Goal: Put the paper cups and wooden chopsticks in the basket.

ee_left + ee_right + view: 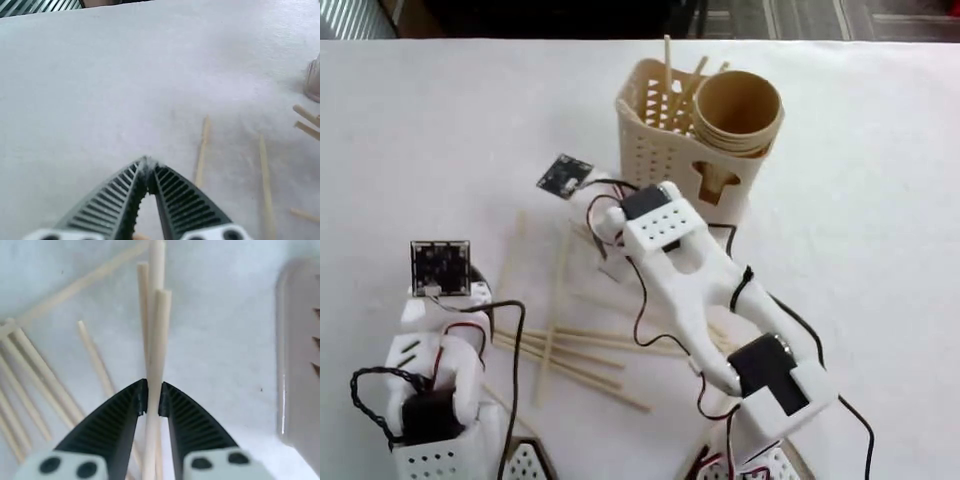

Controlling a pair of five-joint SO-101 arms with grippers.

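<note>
Right gripper [152, 390] clamped on two chopsticks [160, 330] near the basket [655, 160]. Left gripper [148, 162] tips together, over the counter [100, 75].

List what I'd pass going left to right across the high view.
First the left arm → loose chopsticks on the table → basket → cups in the basket's right side. I skipped the right arm: it overlaps the chopsticks and the basket.
</note>
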